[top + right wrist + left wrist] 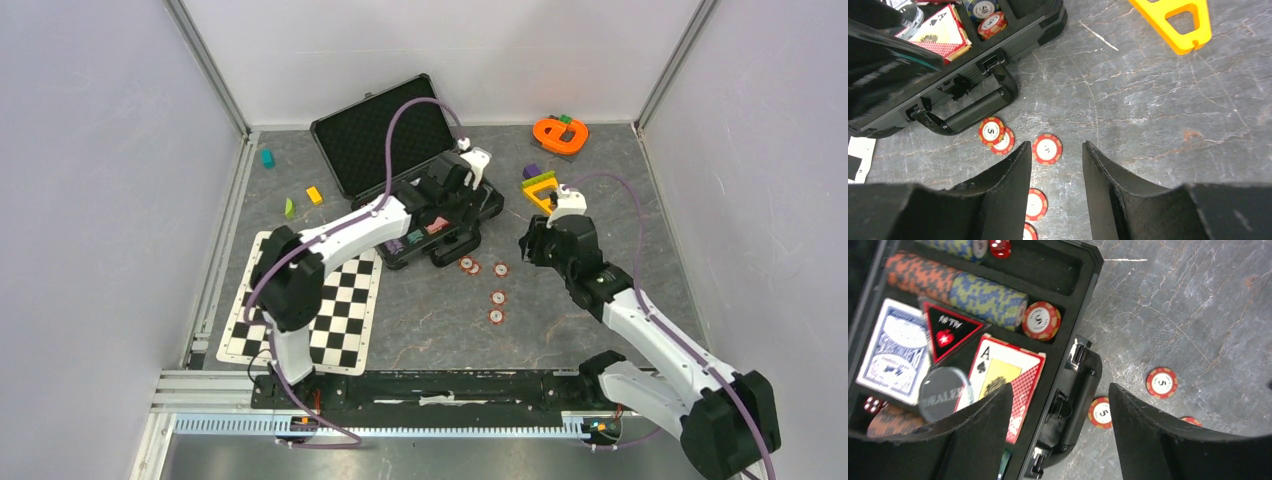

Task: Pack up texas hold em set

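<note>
With decks (pixel 1003 375) and chip stacks (pixel 983 295) already in the open briefcase (pixel 380 145), five loose chips (pixel 498 297) lie beside it on the table (pixel 420 320), while the left end effector (pixel 1060 390) and right end effector (pixel 1056 146) both gape empty.

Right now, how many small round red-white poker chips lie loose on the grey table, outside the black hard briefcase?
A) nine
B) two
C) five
C: the top view shows five red-white poker chips scattered on the grey table in front of the open black hard briefcase.
</note>
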Motion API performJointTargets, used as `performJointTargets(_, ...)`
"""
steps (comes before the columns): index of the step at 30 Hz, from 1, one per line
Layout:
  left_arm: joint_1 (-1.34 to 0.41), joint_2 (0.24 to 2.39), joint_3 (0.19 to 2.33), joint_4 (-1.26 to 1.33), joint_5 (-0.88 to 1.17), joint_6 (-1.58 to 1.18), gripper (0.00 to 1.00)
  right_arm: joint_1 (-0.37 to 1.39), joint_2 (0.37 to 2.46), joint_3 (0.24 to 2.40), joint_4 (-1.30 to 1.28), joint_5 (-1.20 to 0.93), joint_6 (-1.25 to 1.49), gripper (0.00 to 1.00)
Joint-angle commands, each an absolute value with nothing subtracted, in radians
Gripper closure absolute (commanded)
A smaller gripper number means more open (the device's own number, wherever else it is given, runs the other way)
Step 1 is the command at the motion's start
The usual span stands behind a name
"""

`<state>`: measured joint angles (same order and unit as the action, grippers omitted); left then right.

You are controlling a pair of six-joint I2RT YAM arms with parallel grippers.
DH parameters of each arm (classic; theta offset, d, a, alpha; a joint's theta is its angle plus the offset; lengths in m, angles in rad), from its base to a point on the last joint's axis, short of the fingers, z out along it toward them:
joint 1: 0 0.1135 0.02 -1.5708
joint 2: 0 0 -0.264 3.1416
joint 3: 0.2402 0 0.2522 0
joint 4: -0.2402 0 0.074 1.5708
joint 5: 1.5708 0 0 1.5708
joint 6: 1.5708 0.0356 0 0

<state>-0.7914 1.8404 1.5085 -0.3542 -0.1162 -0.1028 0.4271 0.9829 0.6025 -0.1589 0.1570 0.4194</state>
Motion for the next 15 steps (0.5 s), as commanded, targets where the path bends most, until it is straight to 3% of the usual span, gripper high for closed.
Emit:
performJointTargets(1,-0.786,1.946,1.633,-0.363,-0.021,0.041,0.20,0.420,0.905,0.576,-0.142,0.225,0.404,0.53)
performJointTargets(6,-0.742,2.090,1.804,-0.475,0.109,0.059,0.10,0.419,0.803,0.549,-0.144,0.263,0.399,0.53)
performJointTargets(15,-0.732,2.255,2.009,-0.625,0.094,0.096,0.05,0.416,0.694,0.554,-0.148,0.307,0.378,0.50)
